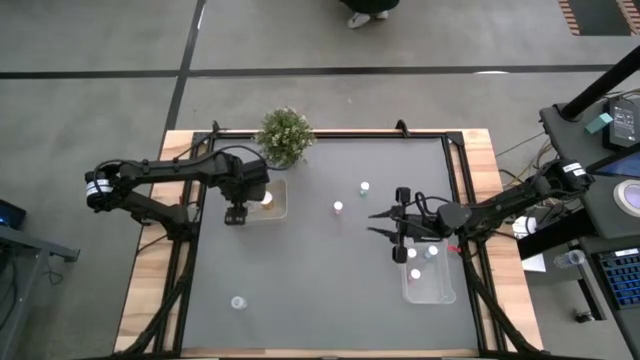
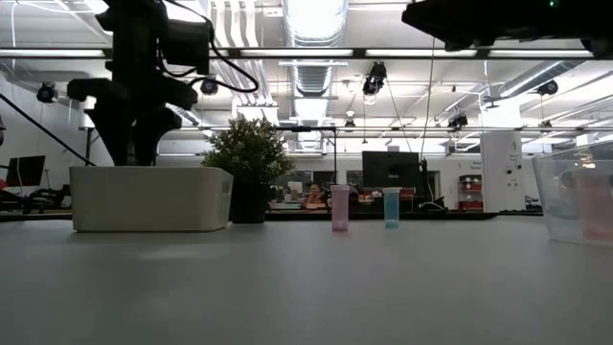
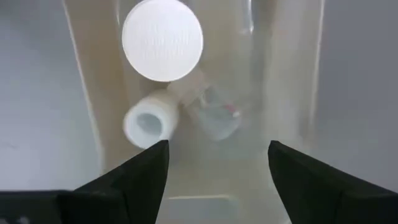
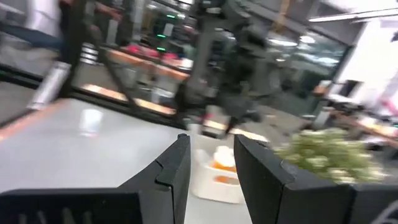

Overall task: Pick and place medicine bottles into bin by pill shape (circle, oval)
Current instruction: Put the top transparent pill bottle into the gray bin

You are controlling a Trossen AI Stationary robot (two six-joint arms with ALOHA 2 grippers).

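In the low view the white bin (image 2: 150, 198) hides its contents behind its wall, and the left arm above it is cut off by the top edge. The clear bin (image 2: 578, 199) is cut off by the right edge; the shapes inside are blurred. In the high view the bottles in the clear bin (image 1: 441, 290) are too small to tell apart, as are the marks on the lone bottle (image 1: 238, 302). The right wrist view is blurred: the plant (image 4: 323, 154) and the other arm lack detail.
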